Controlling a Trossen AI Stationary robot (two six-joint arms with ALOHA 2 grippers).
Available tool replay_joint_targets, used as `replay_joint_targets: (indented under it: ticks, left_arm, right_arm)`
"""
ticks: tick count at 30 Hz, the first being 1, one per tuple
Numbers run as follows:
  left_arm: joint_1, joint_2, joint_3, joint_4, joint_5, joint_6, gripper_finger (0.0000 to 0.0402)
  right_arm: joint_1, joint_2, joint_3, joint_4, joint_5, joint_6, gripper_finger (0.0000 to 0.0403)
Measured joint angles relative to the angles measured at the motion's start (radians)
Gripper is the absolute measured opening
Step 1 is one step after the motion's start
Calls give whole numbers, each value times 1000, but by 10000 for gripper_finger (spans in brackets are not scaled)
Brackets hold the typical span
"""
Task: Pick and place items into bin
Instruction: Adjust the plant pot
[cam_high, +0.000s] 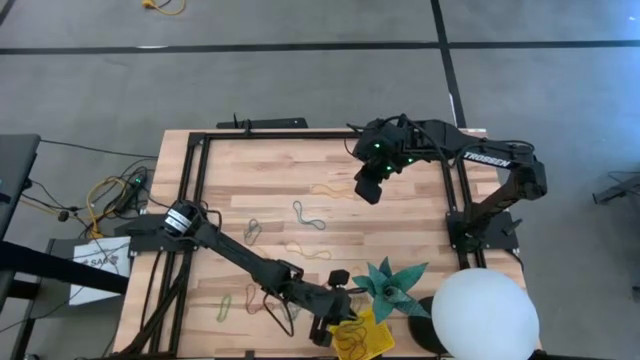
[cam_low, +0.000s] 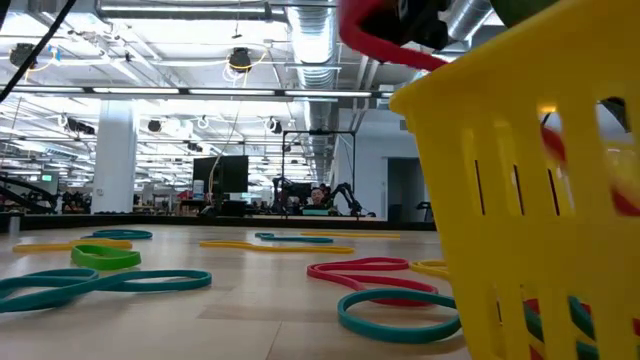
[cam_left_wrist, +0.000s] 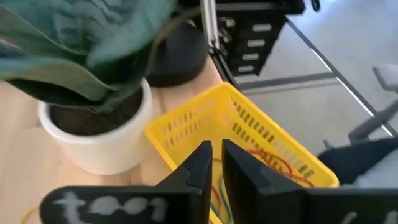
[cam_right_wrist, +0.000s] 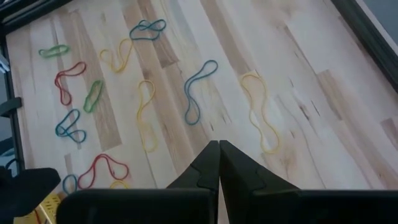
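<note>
The yellow slotted bin (cam_high: 366, 337) (cam_low: 520, 180) (cam_left_wrist: 249, 127) sits at the table's near edge and holds several bands. My left gripper (cam_high: 333, 324) (cam_left_wrist: 216, 149) hovers over the bin's left rim, its fingers nearly together. In the low view a red band (cam_low: 385, 45) hangs from it above the rim. My right gripper (cam_high: 369, 187) (cam_right_wrist: 219, 148) is shut and empty, above the far-right part of the table. Loose bands lie flat on the wood: a blue one (cam_right_wrist: 199, 87) (cam_high: 310, 215), yellow ones (cam_right_wrist: 261, 112) and a green one (cam_high: 225, 308). My left gripper holds the red band (cam_low: 400, 50) from above, pointing more sideways than down over the bin. The band is lifted clear and droops in a slack loop just above the bin's rim (cam_low: 440, 90). The fingers themselves hide which part of the loop they have.
A teal spiky plant-like star (cam_high: 392, 288) in a white pot (cam_left_wrist: 99, 134) stands just right-far of the bin. A big white sphere (cam_high: 483, 315) sits at the near-right corner. A black frame (cam_high: 200, 170) rims the table. Open wood lies in the table's middle, among the bands.
</note>
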Motion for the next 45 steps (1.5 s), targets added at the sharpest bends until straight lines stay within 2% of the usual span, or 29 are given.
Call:
replay_joint_targets:
  ticks: [8,10,13,15,17,21,27,30,33,38,40,42,45]
  left_arm:
    - [0,-5,0,-95,96,32,89]
    - [0,-24,6,-192,105,30,104]
    - [8,-80,55,-437,99,21,115]
    - [11,-133,88,-599,41,20,117]
    - [12,-196,106,-725,-60,21,118]
    - [15,-374,114,-900,-263,10,118]
    - [9,-654,105,-1102,-514,-141,118]
    - [-15,-779,18,-1126,-615,-178,116]
    - [-41,-880,-162,-1046,-618,-209,104]
    - [-90,-996,-561,-588,-626,-175,42]
    - [-92,-1000,-701,-335,-553,-115,13]
    - [-77,-972,-832,-32,-434,-48,7]
    - [-26,-870,-959,455,-245,57,3]
  right_arm:
    - [1,0,0,-3,-3,0,3]
    - [6,0,0,-28,-11,-3,3]
    - [16,-8,0,-78,-10,-31,3]
    - [23,-25,0,-86,0,-32,3]
    - [28,-53,0,-79,2,-43,3]
    - [26,-139,0,-28,20,-60,3]
    - [41,-266,0,-6,34,-90,3]
    - [67,-319,-39,64,39,-105,3]
    - [116,-385,-172,219,32,-123,3]
    - [243,-502,-473,508,31,-70,3]
    - [290,-545,-576,637,30,-51,3]
    - [327,-581,-648,744,29,-46,3]
    - [348,-631,-700,867,34,-60,3]
